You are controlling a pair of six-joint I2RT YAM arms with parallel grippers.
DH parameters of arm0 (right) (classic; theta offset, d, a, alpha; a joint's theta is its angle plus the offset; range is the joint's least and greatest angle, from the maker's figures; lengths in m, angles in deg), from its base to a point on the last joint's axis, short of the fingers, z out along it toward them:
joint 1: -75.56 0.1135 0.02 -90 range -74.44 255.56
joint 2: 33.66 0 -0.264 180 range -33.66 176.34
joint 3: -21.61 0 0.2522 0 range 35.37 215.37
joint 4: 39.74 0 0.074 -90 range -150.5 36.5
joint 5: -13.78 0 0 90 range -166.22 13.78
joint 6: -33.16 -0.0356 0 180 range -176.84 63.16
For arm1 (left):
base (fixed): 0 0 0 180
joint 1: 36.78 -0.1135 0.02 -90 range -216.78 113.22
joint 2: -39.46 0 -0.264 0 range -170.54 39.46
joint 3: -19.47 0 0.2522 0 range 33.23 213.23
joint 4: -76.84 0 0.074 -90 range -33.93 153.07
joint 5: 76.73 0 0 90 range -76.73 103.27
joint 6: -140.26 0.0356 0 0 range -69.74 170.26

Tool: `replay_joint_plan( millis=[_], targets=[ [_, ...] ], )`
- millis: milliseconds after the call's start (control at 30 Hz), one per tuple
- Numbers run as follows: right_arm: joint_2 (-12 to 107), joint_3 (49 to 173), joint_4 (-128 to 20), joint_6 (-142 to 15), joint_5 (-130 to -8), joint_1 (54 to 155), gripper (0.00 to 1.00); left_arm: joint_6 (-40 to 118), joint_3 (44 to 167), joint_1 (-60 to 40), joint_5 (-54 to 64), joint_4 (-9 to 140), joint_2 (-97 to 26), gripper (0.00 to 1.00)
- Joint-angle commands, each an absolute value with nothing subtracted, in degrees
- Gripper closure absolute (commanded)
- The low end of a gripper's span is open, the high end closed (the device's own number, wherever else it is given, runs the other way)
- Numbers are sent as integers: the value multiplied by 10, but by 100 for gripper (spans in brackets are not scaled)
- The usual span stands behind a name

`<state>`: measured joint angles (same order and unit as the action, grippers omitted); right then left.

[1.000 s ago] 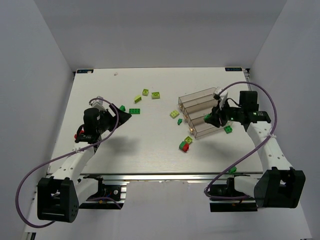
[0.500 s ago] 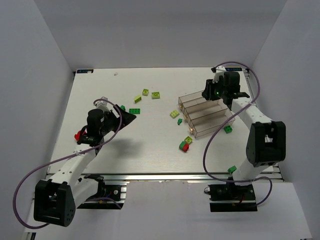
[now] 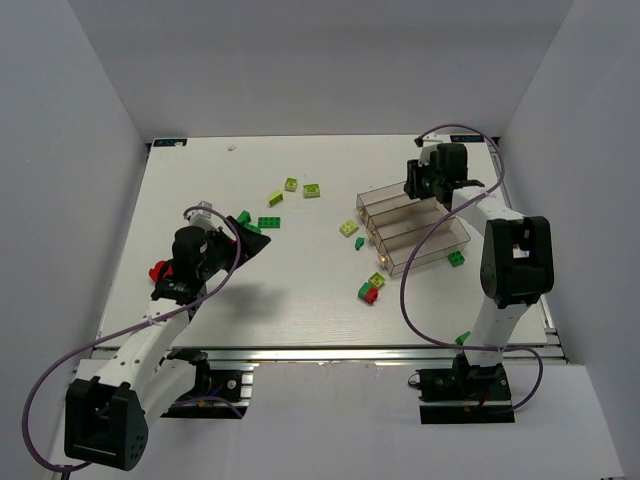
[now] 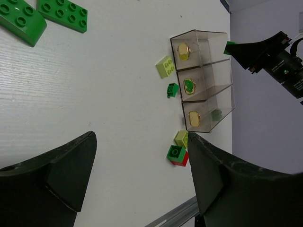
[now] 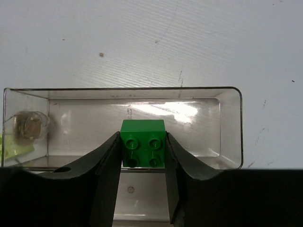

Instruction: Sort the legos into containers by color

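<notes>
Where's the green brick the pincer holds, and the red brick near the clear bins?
small dark green studded plastic brick [image 5: 143, 143]: right wrist view, its studded face.
small red plastic brick [image 3: 372, 296]: top external view, its top.

The containers [image 5: 229, 101] are clear, smoky plastic, their glossy walls throwing bright reflections. The dark green brick [image 5: 143, 143] is smooth, shiny moulded plastic, and so are the loose legos [image 4: 64, 16]. The fingers [image 5: 106, 170] of the right gripper [image 5: 142, 139] look like matt black plastic. The table [image 5: 213, 42] is white and matt, finely grained, with faint scuffs and specks. The rail [image 3: 330, 355] at its near edge is bare ribbed metal.
</notes>
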<state>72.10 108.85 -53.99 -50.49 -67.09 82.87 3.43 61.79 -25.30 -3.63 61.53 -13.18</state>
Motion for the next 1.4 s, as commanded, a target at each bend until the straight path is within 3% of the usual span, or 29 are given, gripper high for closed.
replay_joint_plan(
  millis=[0, 133, 433, 633, 867, 1100, 1367],
  targets=[
    [729, 1118, -508, -486, -674, 830, 63, 33, 619, -250, -28, 611, -121, 14],
    [733, 1121, -514, -471, -671, 830, 43, 35, 618, -250, -30, 611, -123, 14],
    [615, 1073, -595, -386, -570, 827, 26, 52, 626, -250, -23, 608, -126, 14],
    [484, 1018, -740, -337, -503, 785, 26, 70, 633, -249, -25, 607, -130, 13],
    [360, 918, -871, -288, -572, 732, 28, 65, 599, -249, -47, 662, -155, 13],
    [345, 836, -849, -355, -625, 713, 27, 81, 615, -250, -71, 676, -197, 13],
    [380, 825, -807, -362, -643, 684, 25, 90, 628, -249, -69, 669, -203, 13]
  ],
)
